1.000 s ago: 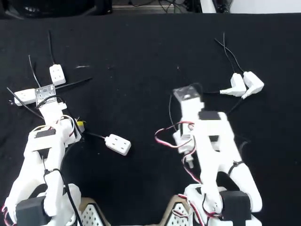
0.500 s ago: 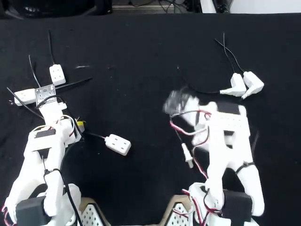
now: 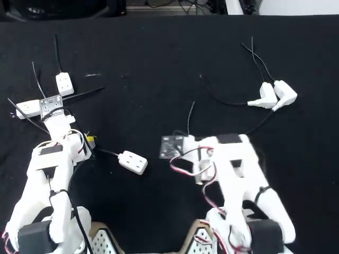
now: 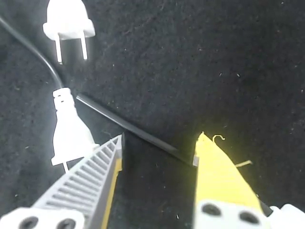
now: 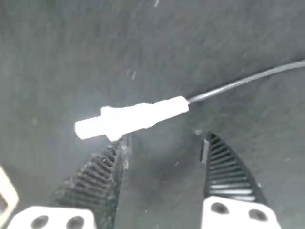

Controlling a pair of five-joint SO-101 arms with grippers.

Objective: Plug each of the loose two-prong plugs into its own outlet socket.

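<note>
Rear socket (image 3: 64,83) back left, near socket (image 3: 132,162) left of centre, plugs (image 3: 268,96) back right

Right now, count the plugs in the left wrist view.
2. The far plug lies prongs bared; the near plug lies by the left pincer. Others may be hidden.

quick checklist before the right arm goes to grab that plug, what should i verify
1. right gripper open and holding nothing: ok
2. plug between the fingers: not ok, it lies just past the tips
3. plug's prongs in sight: cannot tell
4. outlet socket free, with nothing plugged in: ok
5. left gripper open, away from this plug: ok, though a black cable runs between its fingers
</note>
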